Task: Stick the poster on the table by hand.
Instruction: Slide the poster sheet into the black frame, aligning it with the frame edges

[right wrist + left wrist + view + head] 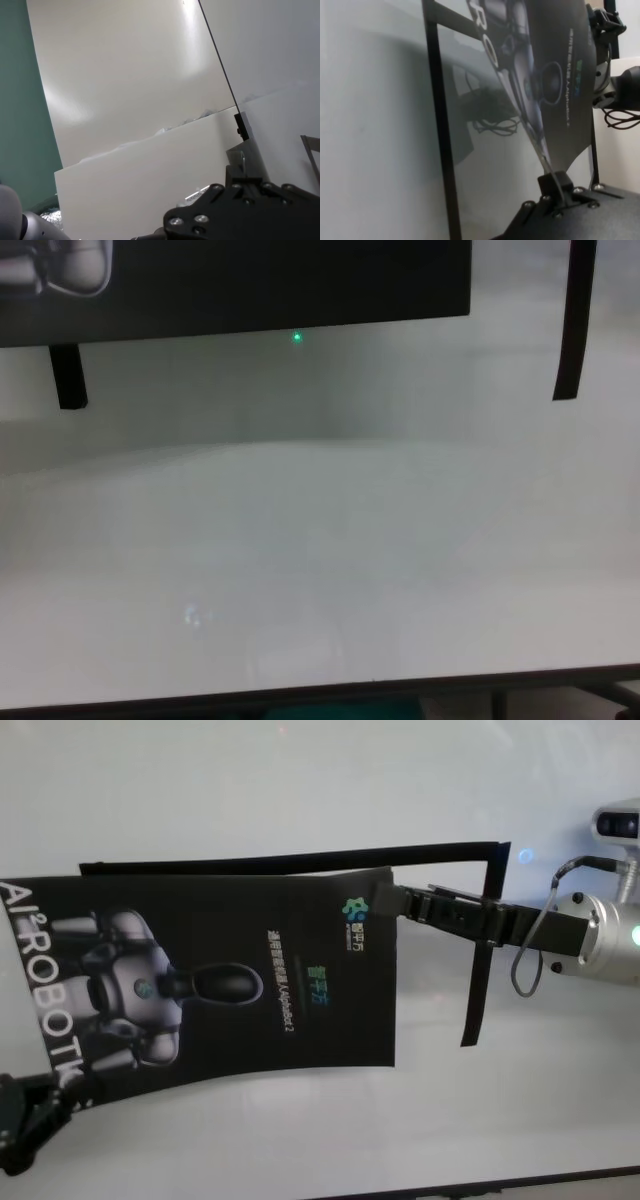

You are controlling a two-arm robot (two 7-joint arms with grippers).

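The poster (250,980) is a black glossy sheet with a grey-white robot picture and white letters. It hangs stretched between both hands over the white table (300,780). My left gripper (55,1098) is shut on the poster's near left corner; in the left wrist view its fingers (554,181) pinch the sheet's edge, which rises clear of the table. My right gripper (385,903) is shut on the far right corner, and one finger (242,127) shows against the thin edge. In the chest view only the poster's lower edge (250,280) shows.
Narrow black strips lie on the table: one along the far side (300,860), one down the right (478,970), and their ends show in the chest view (68,375) (570,320). The table's dark front edge (320,685) runs close by.
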